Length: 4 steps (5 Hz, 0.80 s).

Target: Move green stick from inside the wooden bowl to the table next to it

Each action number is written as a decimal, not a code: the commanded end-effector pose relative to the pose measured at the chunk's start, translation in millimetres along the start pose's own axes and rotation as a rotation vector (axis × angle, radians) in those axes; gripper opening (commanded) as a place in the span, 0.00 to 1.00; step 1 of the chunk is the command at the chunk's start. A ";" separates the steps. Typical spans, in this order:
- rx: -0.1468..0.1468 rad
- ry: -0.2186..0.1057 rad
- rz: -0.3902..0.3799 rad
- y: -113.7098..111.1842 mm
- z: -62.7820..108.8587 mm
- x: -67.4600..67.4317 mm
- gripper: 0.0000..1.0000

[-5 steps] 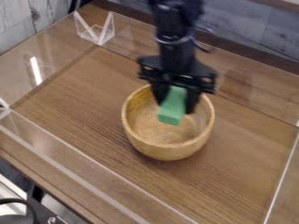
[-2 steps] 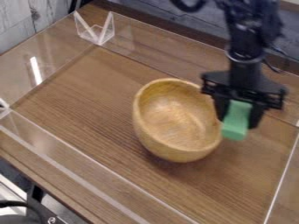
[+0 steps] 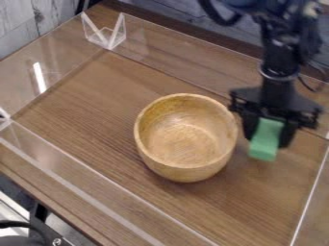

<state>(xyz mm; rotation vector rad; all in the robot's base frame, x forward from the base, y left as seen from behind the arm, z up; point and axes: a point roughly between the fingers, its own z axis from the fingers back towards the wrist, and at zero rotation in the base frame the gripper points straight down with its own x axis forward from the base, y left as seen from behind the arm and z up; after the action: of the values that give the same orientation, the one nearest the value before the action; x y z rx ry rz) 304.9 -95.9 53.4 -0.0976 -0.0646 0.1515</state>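
Grips the green stick [image 3: 266, 140] in the closed gripper [image 3: 265, 124], out of the wooden bowl [image 3: 184, 135] and over on the right side of the camera view. Reaches down from the upper edge of the view in dark, blue-black parts, with fingers on either side of the upper part of the stick. Shows the lower part of the stick, bright green and flat-sided, below the fingertips, slightly tilted, with its lower end leaning toward the bowl. Hangs or rests over the brown wood-grain bench [image 3: 80, 123], near the right-hand rim of the bowl; impossible to tell from this angle whether touching the bench or just above it. Sits to the left of the gripper, in the case of the bowl, round and light tan, with a thick rim and a smooth hollow open to the camera, near the middle of the bench. Stretches out around both, in the case of the bench, with long grain lines running across the surface and pale, clear edging [image 3: 64, 190] along the lower left. Stands at the upper left, well apart from bowl and gripper, a small clear plastic piece [image 3: 104, 32], angular and see-through. Curls into the lower left corner, a dark cable [image 3: 18, 225], close to the edge of the view, partly cut off by the frame.
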 end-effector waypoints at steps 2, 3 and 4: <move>-0.052 -0.079 -0.024 -40.9 5.7 17.0 0.00; -0.062 -0.095 -0.027 -52.3 -1.1 25.9 0.00; -0.069 -0.106 -0.005 -50.8 1.9 33.4 0.00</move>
<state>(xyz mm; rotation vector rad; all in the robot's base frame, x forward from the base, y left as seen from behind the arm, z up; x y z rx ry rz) 333.9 -138.9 44.2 -0.1332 -0.1197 0.1418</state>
